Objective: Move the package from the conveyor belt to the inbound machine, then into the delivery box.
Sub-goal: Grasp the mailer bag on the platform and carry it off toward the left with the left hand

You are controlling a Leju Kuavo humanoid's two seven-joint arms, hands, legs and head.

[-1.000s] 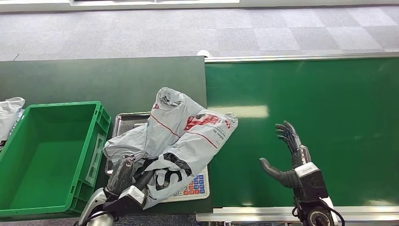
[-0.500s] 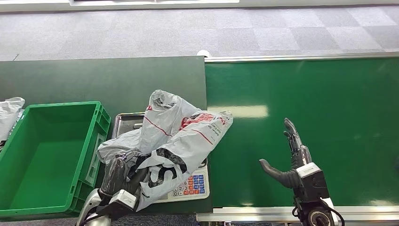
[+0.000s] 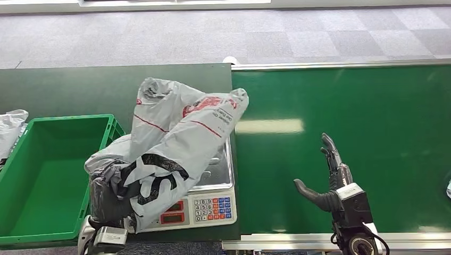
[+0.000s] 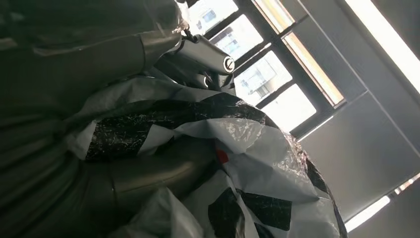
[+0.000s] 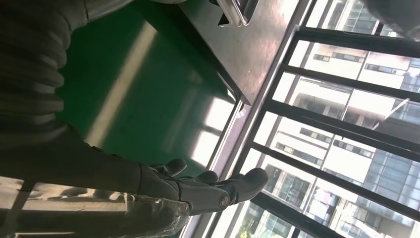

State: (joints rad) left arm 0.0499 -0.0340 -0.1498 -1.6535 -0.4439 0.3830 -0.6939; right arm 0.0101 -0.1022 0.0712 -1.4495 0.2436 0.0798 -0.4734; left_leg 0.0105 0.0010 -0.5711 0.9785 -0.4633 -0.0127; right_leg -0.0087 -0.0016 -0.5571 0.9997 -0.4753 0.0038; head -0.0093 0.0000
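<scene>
package (image 3: 175, 138) | held by left robot hand (image 3: 109, 199) | long axis slants up-right

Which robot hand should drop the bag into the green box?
The left hand: it already grips the bag, right beside the box. The right hand is empty over the belt.

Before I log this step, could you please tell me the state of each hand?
Left hand: holding the grey package.
Right hand: open, holding nothing.
</scene>
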